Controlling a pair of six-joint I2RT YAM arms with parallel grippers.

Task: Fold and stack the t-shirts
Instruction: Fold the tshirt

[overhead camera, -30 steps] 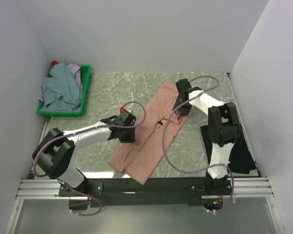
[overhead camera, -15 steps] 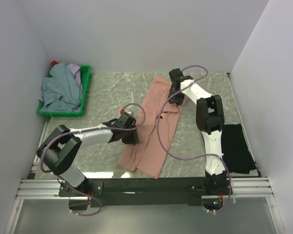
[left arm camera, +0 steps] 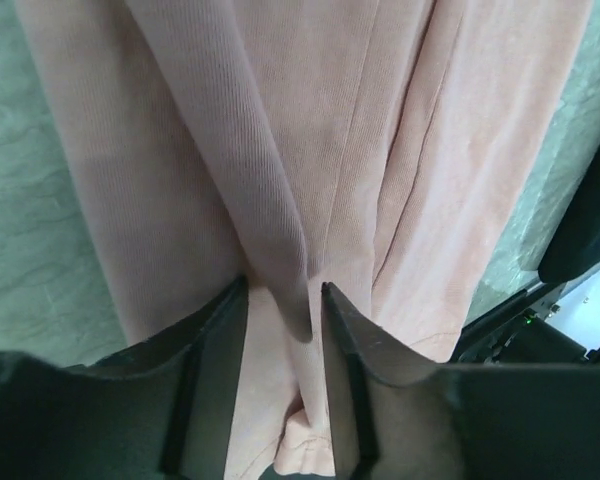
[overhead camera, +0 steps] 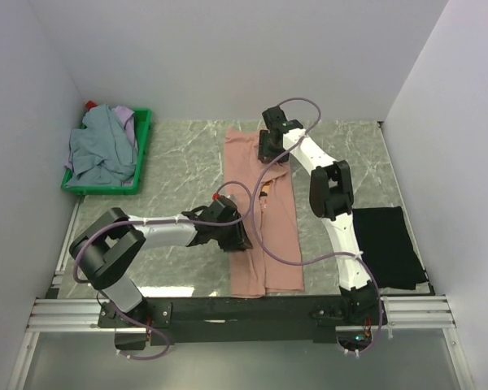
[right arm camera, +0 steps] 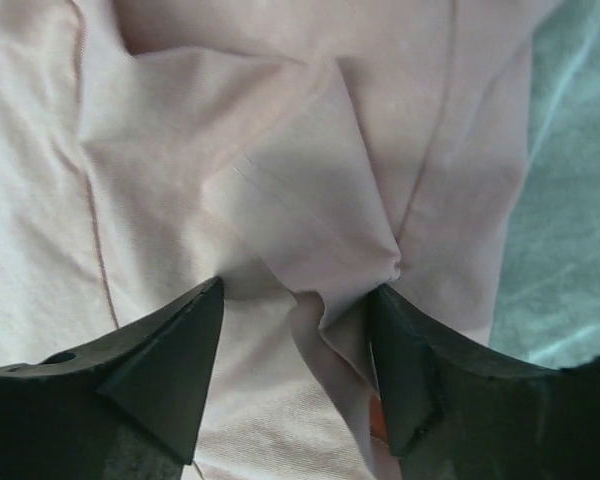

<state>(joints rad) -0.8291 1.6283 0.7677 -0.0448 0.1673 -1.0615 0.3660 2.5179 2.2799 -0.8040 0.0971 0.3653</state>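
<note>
The salmon-pink t-shirt (overhead camera: 278, 236) lies as a long narrow strip down the middle of the table. My left gripper (overhead camera: 237, 239) is at its left edge near the lower half. In the left wrist view my left gripper (left arm camera: 285, 292) is open around a raised fold of the pink shirt (left arm camera: 280, 120). My right gripper (overhead camera: 270, 154) is at the shirt's far end. In the right wrist view my right gripper (right arm camera: 295, 290) stands apart over puckered pink cloth (right arm camera: 230, 120), and a loose fold lies against the right finger (right arm camera: 420, 370). A folded black t-shirt (overhead camera: 390, 244) lies at the right.
A green crate (overhead camera: 144, 150) at the back left holds a crumpled grey-blue shirt (overhead camera: 98, 150) and a lavender one (overhead camera: 127, 118). White walls close in the table on three sides. The arms' cables loop over the pink shirt.
Both grippers swung the pink shirt from a slant into a straight strip. The right gripper moved left along the far end. The left gripper moved right and nearer.
</note>
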